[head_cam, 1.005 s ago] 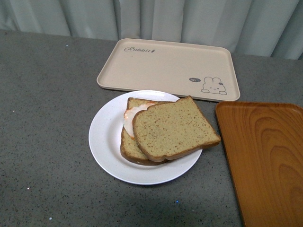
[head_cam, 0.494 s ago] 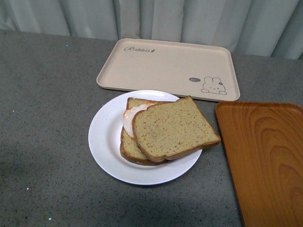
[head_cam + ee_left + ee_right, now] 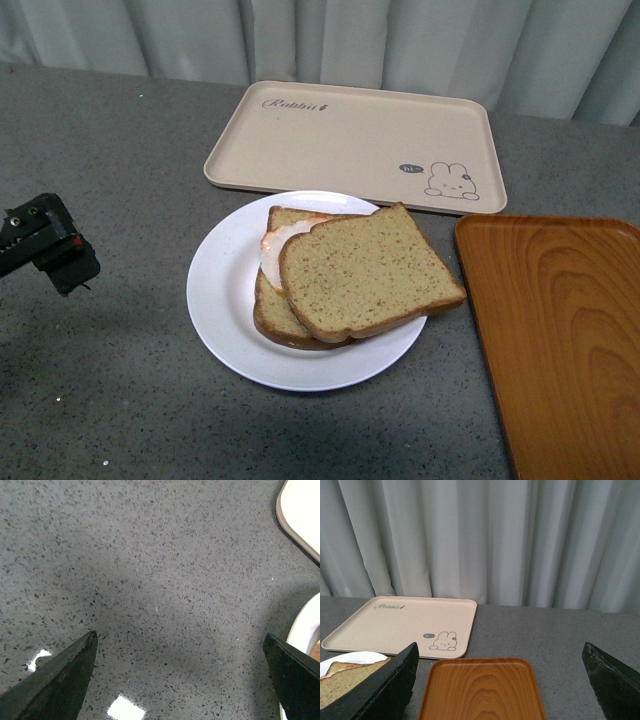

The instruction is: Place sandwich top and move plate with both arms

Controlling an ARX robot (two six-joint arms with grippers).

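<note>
The plate [image 3: 225, 300] sits mid-table, in front of the beige tray [image 3: 350, 140] and left of the wooden tray [image 3: 560, 330]. The sandwich top [image 3: 365, 270] lies on the egg slice [image 3: 272, 318], offset to the right, with one corner overhanging the plate rim. Its long axis runs roughly left-right, rounded end apparently leftward.

The left arm [image 3: 45, 245] is left of the plate and apart from it. The left fingers [image 3: 60, 680] are spread wide and empty above bare table [image 3: 150, 580]. The right fingers [image 3: 385, 685] are also wide and empty. That arm appears farther off.
</note>
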